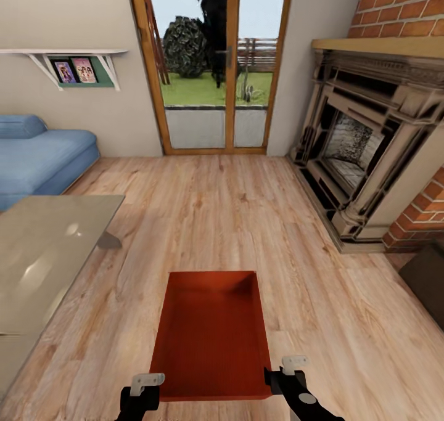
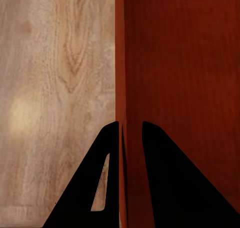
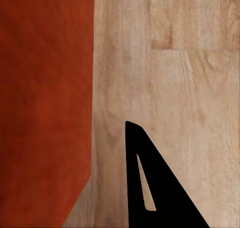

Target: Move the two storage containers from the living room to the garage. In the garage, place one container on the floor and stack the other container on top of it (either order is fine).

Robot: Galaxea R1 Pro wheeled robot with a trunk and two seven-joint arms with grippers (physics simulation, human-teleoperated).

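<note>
One orange-red open-top storage container [image 1: 213, 335] lies lengthwise in front of me over the living room's wood-plank floor [image 1: 216, 211]. My left gripper [image 1: 147, 389] is at its near left corner. In the left wrist view the two black fingers [image 2: 170, 188] straddle the container's thin side wall [image 2: 120, 63], not yet shut on it. My right gripper [image 1: 285, 378] is at the near right corner. The right wrist view shows one finger [image 3: 160, 198] beside the container [image 3: 45, 88], with a strip of floor between them; the other finger is hidden. The garage is out of view.
A glass-topped table [image 1: 43, 254] stands close on the left, with a blue sofa [image 1: 37, 156] behind it. A brick fireplace [image 1: 370, 150] fills the right side, and a dark object [image 1: 428, 285] sits at the right edge. Glazed doors [image 1: 216, 69] are straight ahead.
</note>
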